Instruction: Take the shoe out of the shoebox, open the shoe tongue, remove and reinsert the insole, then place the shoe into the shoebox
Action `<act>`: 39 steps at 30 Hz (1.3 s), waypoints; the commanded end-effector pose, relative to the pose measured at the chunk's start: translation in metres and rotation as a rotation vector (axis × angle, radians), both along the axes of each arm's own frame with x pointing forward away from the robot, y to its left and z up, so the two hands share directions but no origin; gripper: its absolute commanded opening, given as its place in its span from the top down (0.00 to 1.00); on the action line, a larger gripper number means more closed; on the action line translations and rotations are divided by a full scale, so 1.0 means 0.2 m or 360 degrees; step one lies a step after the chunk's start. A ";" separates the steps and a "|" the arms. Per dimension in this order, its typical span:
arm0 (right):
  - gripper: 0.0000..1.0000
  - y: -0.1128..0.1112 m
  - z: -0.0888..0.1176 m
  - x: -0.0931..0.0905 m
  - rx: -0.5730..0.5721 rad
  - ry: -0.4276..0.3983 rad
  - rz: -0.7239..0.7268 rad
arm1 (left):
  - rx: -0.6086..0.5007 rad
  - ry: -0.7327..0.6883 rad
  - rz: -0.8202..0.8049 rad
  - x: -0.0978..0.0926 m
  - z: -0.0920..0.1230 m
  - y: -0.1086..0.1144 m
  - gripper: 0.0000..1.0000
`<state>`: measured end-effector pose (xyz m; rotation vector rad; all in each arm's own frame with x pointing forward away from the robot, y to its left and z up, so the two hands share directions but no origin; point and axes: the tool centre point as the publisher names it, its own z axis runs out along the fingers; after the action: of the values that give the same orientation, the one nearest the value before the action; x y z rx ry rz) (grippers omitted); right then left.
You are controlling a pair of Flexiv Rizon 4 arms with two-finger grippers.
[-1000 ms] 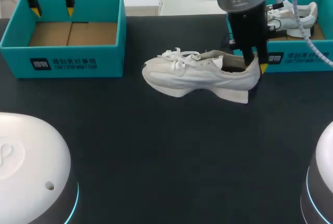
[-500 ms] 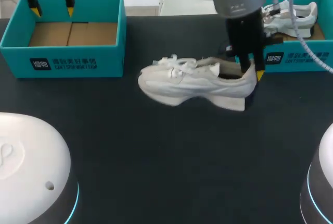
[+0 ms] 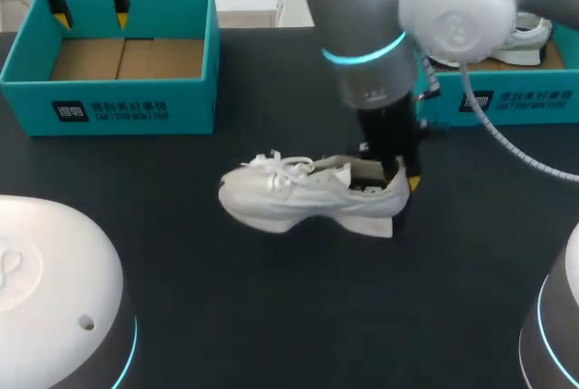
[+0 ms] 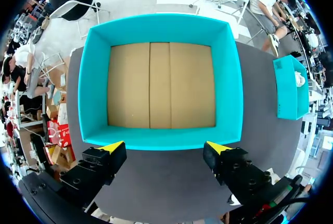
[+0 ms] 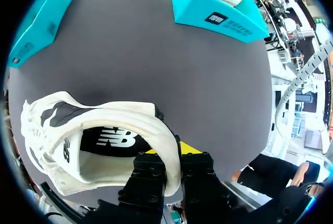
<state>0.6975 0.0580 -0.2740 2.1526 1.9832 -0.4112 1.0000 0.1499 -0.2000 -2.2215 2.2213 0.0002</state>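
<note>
2 fingers of right gripper [image 3: 399,178] pinch the shoe [image 3: 303,197] at the heel collar, 1 inside, 1 outside. Likely a carry grip that leaves the mouth free. Shoe sits well clear of both boxes, toe to 9 o'clock. Left gripper [image 4: 165,148] is wide open, holding nothing, over left shoebox [image 3: 109,110] at 10 o'clock: bare cardboard floor. Right shoebox [image 3: 520,99] at 2 o'clock holds a second shoe [image 3: 532,38].

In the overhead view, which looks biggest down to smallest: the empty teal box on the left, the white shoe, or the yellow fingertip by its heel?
1. empty teal box
2. white shoe
3. yellow fingertip, clearly smallest
</note>
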 end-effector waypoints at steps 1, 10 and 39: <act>1.00 0.09 -0.13 -0.05 -0.0053 -0.0033 0.0030 | 0.0000 0.0000 0.0000 0.00 0.00 0.00 0.00; 1.00 0.08 -0.31 -0.05 -0.0017 -0.0050 -0.0008 | 0.0000 0.0000 0.0000 0.00 0.00 0.00 0.00; 0.00 0.22 0.06 -0.10 0.0376 -0.0209 0.0835 | 0.0000 0.0000 0.0000 0.00 0.00 0.00 0.00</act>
<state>0.6855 0.1115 -0.2902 1.9183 2.2384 -0.2634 1.0000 0.1498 -0.2000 -2.2211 2.2216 0.0002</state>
